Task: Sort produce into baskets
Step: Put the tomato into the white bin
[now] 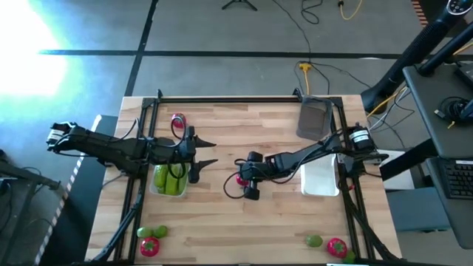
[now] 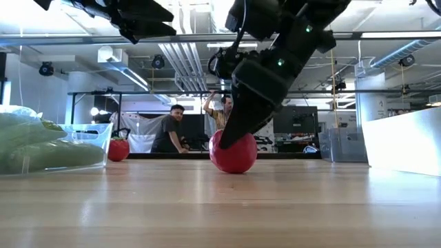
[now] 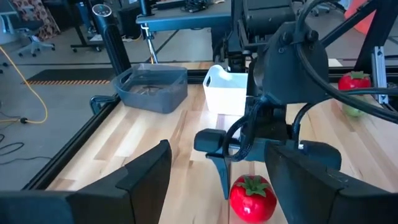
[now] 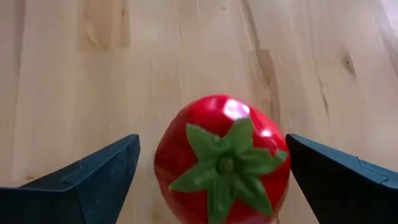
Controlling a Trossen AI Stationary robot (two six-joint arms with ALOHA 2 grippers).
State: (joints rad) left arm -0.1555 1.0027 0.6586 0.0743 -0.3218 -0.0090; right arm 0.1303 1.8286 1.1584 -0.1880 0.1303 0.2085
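A red tomato (image 4: 221, 158) with a green top rests on the wooden table (image 1: 273, 222) near its middle. My right gripper (image 1: 246, 183) slants down over it, open, one finger on each side with a gap showing only on the left in the right wrist view. My left gripper (image 1: 207, 153) hangs open and empty above the table, just right of a clear basket (image 1: 157, 189) holding green cucumbers (image 1: 170, 179). A white basket (image 1: 320, 179) stands at the right and a grey basket (image 1: 316, 118) at the far right.
Another tomato (image 1: 178, 120) lies at the far left. Two limes (image 1: 157, 232) and a tomato (image 1: 150, 247) sit at the near left; a lime (image 1: 314, 241) and a tomato (image 1: 336, 247) at the near right. People stand in the room behind (image 2: 172, 127).
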